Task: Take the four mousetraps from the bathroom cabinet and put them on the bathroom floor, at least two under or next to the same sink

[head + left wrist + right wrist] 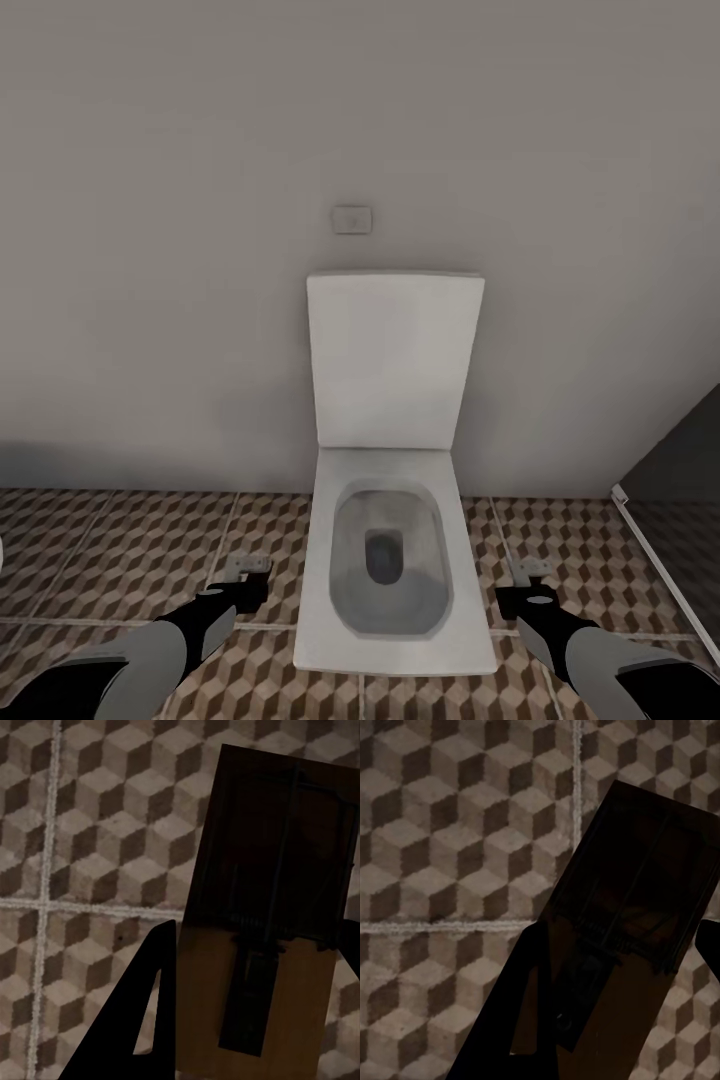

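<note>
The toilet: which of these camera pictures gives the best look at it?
The head view: the toilet stands whole at the wall, lid up, between the left gripper and the right gripper. The wrist views show none of it, just a mousetrap and another mousetrap over the bathroom floor.

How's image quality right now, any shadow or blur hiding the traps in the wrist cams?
Left wrist view: mousetrap dark, top half in shadow, wire faint. Right wrist view: mousetrap darker, nearly silhouetted. Head view: even, soft light, toilet slightly blurred.
</note>
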Controlling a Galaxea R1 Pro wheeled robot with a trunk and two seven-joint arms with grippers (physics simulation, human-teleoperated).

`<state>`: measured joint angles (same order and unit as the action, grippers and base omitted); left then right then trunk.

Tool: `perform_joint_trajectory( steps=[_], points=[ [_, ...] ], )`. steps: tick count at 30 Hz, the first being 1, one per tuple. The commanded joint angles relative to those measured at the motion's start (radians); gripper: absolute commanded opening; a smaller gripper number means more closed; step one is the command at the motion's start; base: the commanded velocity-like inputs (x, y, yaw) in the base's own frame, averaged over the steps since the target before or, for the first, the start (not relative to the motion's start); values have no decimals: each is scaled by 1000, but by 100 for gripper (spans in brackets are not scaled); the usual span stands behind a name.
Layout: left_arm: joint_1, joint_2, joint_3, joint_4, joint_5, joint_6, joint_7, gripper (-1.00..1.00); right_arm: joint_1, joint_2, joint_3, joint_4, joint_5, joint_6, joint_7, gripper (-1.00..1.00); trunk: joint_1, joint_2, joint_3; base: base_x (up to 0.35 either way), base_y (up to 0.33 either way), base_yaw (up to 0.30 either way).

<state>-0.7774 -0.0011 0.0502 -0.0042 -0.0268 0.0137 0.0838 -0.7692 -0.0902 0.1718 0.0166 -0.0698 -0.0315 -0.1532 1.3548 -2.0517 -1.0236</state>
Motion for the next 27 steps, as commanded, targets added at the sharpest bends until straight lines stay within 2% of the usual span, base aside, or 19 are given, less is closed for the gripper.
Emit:
perform_joint_trajectory(
  steps=[1, 27],
  points=[
    [0, 0, 5, 0, -5, 2, 5, -100, -1, 0, 8, 2, -7, -4, -2, -100, 0, 0, -1, 0, 0, 0],
    [0, -2, 5, 0, -6, 2, 4, -100, -1, -1, 8, 2, -2, 2, 1, -100, 0, 0, -1, 0, 0, 0]
  ],
)
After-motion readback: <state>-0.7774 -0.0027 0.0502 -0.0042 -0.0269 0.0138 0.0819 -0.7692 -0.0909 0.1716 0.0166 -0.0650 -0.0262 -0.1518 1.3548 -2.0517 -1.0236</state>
